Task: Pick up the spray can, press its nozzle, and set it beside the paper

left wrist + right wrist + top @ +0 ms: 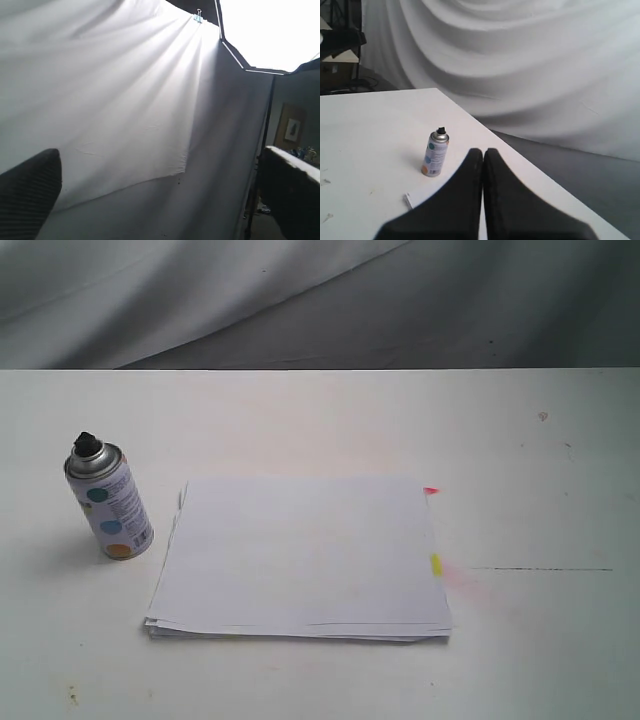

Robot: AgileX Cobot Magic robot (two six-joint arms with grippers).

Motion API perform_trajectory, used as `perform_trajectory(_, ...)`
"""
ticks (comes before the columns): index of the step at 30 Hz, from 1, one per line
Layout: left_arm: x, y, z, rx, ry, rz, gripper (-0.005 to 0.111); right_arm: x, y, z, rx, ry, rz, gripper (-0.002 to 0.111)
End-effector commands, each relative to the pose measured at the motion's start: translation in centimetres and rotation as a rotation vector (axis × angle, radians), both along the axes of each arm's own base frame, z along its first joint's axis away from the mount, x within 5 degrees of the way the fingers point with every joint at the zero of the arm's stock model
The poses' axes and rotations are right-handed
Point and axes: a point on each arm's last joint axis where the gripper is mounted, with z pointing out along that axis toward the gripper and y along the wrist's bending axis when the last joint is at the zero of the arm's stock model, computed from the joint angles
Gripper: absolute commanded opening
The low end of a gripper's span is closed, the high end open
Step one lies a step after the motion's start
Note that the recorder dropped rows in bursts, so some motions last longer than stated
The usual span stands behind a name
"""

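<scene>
- Plainly, the spray can (109, 502) stood upright just beside the paper (300, 560), not touching it.
- Left gripper (160, 160) was spread wide, empty.
- Right gripper (483, 154) was pressed together, empty.

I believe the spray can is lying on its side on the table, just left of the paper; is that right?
Not quite: the spray can stands upright, nozzle on top, as the exterior view shows. It is on the table, just left of the paper.

spray can (109, 500) — left of paper (300, 558)
</scene>
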Motion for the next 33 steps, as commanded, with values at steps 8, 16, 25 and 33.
perform_trajectory(8, -2.2, 0.2, -1.5, -0.071, 0.11, -0.121, 0.048, -6.3, -3.0, -3.2, 0.043, -0.007, -0.139, 0.0)
perform_trajectory(16, -2.3, 0.0, -1.6, -0.097, 0.136, -0.146, 0.039, -6.0, -3.4, -7.3, 0.049, 0.046, -0.192, 0.0)
perform_trajectory(25, -2.3, -0.1, -1.7, -0.127, 0.154, -0.169, 0.0, 2.8, -1.4, -13.0, 0.191, 0.076, -0.264, 0.0)
perform_trajectory(33, -2.2, 0.4, -1.1, -0.119, 0.061, -0.11, 0.0, 6.5, -1.2, -16.7, 0.358, 0.014, -0.345, 0.0)
